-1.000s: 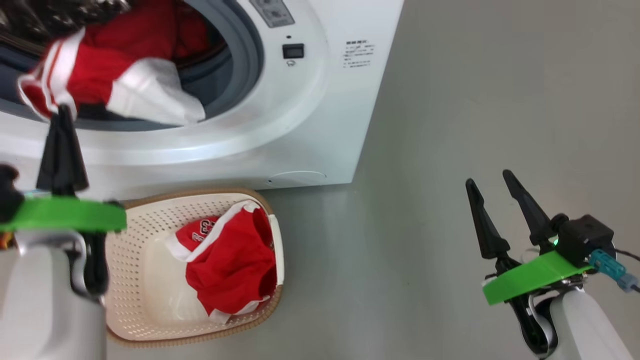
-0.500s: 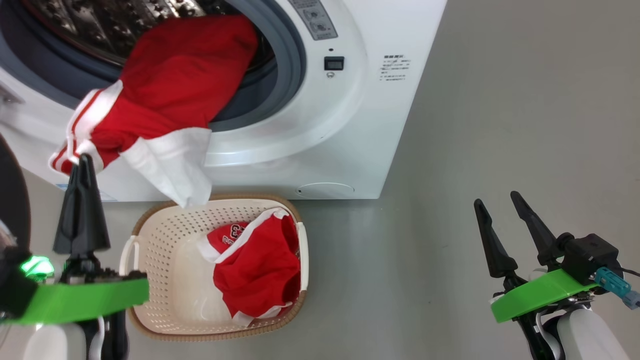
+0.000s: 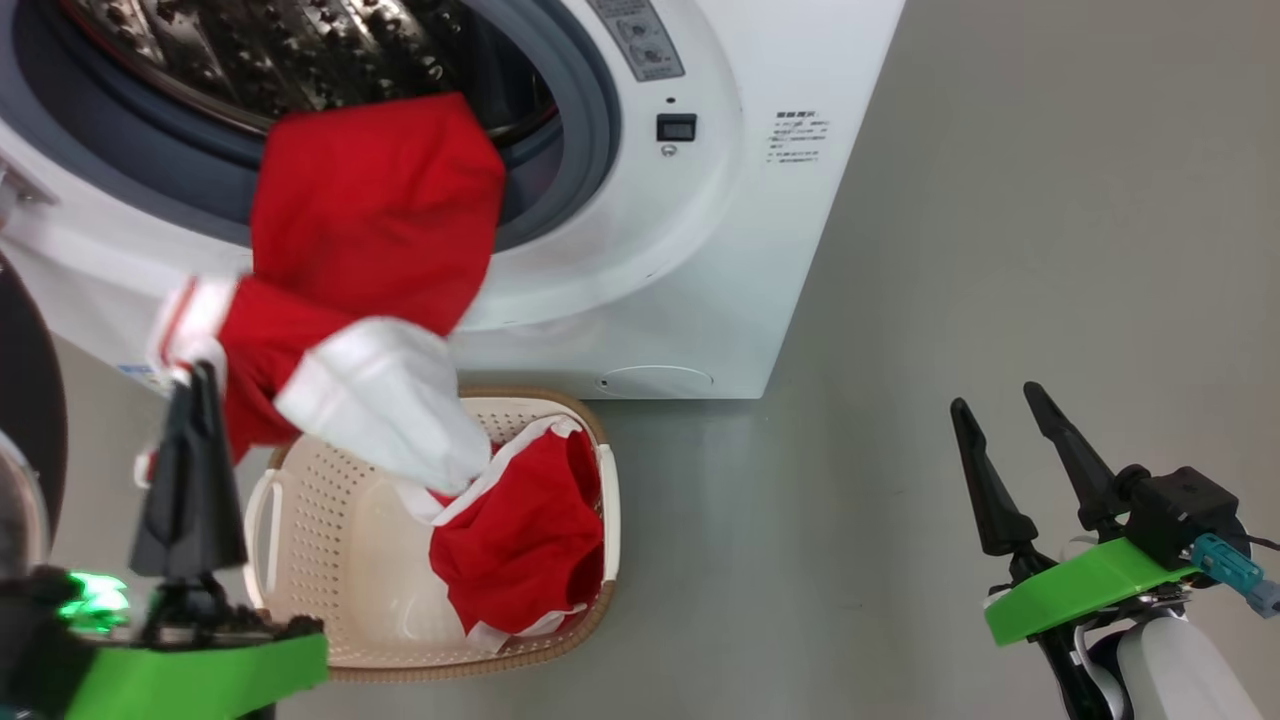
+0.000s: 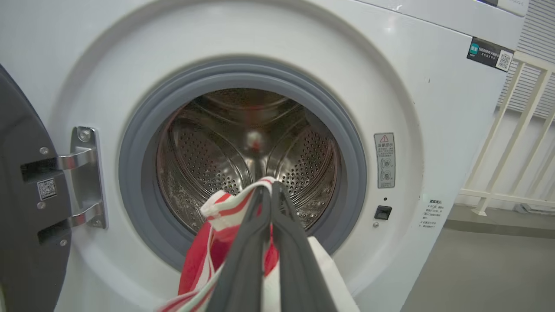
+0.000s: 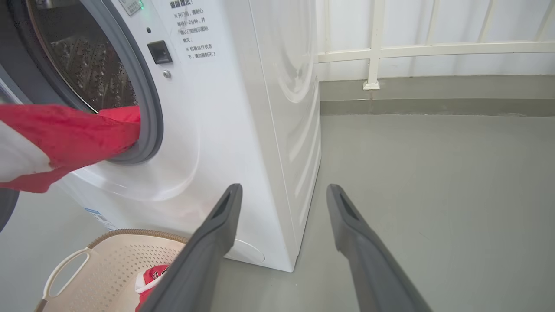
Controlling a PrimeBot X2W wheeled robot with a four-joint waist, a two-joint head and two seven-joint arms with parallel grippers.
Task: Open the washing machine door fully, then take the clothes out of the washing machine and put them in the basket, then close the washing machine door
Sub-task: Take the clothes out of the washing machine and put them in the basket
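My left gripper (image 3: 203, 372) is shut on the striped hem of a red and white garment (image 3: 370, 220). The cloth trails from the grey drum seal (image 3: 590, 130) of the washing machine (image 3: 740, 250) down over the basket (image 3: 320, 500). Its white part hangs just above the basket. A second red garment (image 3: 520, 535) lies in the basket's right half. In the left wrist view my shut fingers (image 4: 260, 242) pinch the hem (image 4: 225, 212) before the bare drum (image 4: 217, 147). The washing machine door (image 4: 21, 225) stands open at the left. My right gripper (image 3: 995, 398) is open and holds nothing, over the floor to the right.
Grey floor (image 3: 1000, 200) spreads to the right of the machine. A white railing (image 5: 390, 50) runs along the wall behind it. The door's metal hinge (image 4: 84, 177) sits on the left of the opening. The basket stands against the machine's lower front.
The head camera has shifted. My left gripper has drawn the red garment farther out of the drum and lower, over the basket. The right gripper has stayed open and still.
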